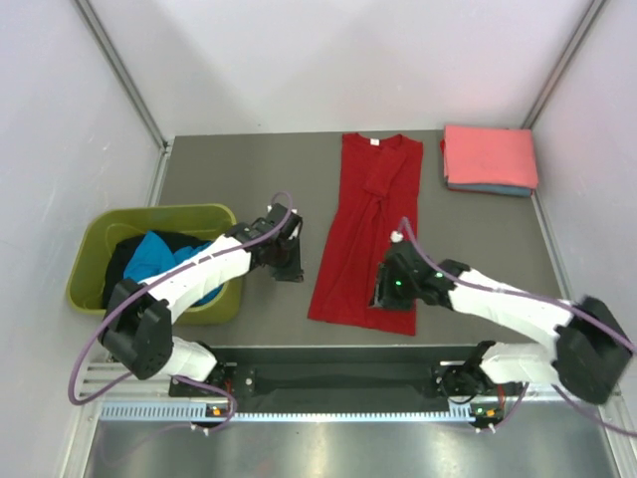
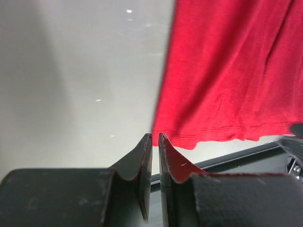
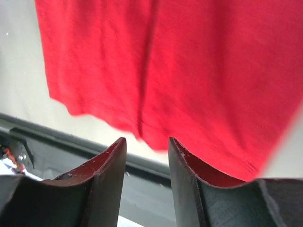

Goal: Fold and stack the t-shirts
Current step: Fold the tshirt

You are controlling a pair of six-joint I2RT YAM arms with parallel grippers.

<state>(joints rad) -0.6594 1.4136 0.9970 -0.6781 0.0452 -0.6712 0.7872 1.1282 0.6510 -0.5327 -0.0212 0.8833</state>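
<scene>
A bright red t-shirt point(image 1: 364, 234) lies as a long narrow strip on the grey table point(image 1: 229, 169), collar at the far end. It fills the right of the left wrist view point(image 2: 232, 71) and most of the right wrist view point(image 3: 180, 61). My left gripper point(image 1: 292, 271) is shut and empty, just left of the shirt's near hem point(image 2: 155, 135). My right gripper point(image 1: 386, 297) is open over the shirt's near right corner, above the hem point(image 3: 147, 140). A folded salmon-pink shirt point(image 1: 490, 154) lies on a blue one point(image 1: 498, 189) at the back right.
An olive-green tub point(image 1: 189, 221) stands at the left edge, holding a turquoise shirt point(image 1: 159, 254) and a black one point(image 1: 121, 257). My left arm reaches over its near right corner. The table's front rail point(image 1: 338, 373) runs just below the red shirt's hem.
</scene>
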